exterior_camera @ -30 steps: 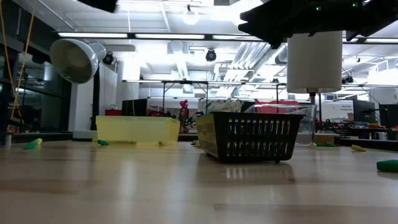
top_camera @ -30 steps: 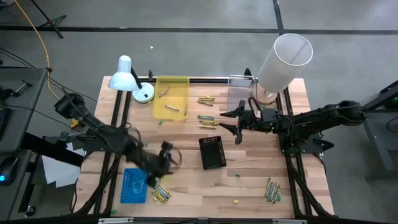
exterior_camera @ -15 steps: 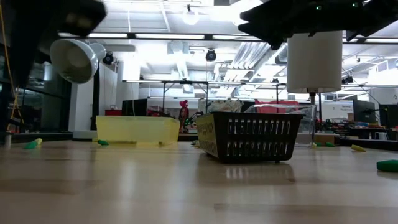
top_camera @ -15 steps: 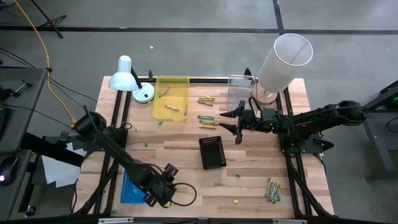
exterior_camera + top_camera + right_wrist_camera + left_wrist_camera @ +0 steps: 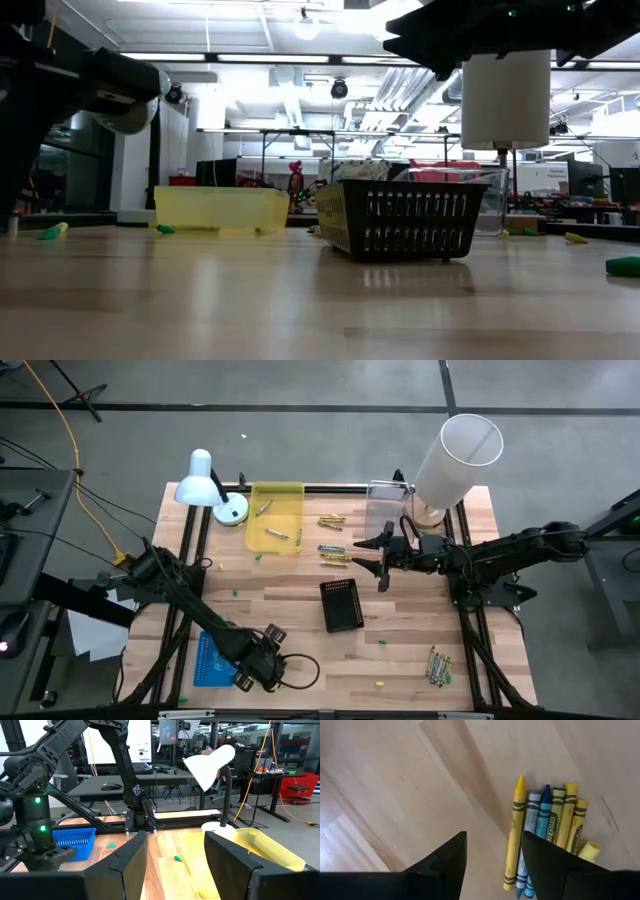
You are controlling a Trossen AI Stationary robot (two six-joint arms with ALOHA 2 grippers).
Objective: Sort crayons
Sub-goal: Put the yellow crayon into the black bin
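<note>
Several yellow, blue and grey crayons [image 5: 545,827] lie side by side on the wooden table near its front left, next to the blue tray [image 5: 212,657]. My left gripper [image 5: 262,668] hangs open just above them. In the left wrist view [image 5: 494,837] one yellow crayon [image 5: 514,835] lies in the gap between the fingers and the rest lie beside one finger. In the high view the gripper hides this bunch. More crayons lie at the far middle [image 5: 333,520], [image 5: 333,552] and near right [image 5: 438,665]. My right gripper [image 5: 383,558] is open and empty above the table's middle.
A yellow tray [image 5: 290,510] with three crayons stands at the far side, beside a white lamp [image 5: 205,485]. A black basket [image 5: 342,605] stands mid-table. A clear container [image 5: 385,508] and a white cylinder [image 5: 455,455] stand at the far right. Small green and yellow specks lie scattered.
My left gripper has swung from beside the black basket toward the table's near edge and down. It now stands over the crayon bunch beside the blue tray.
</note>
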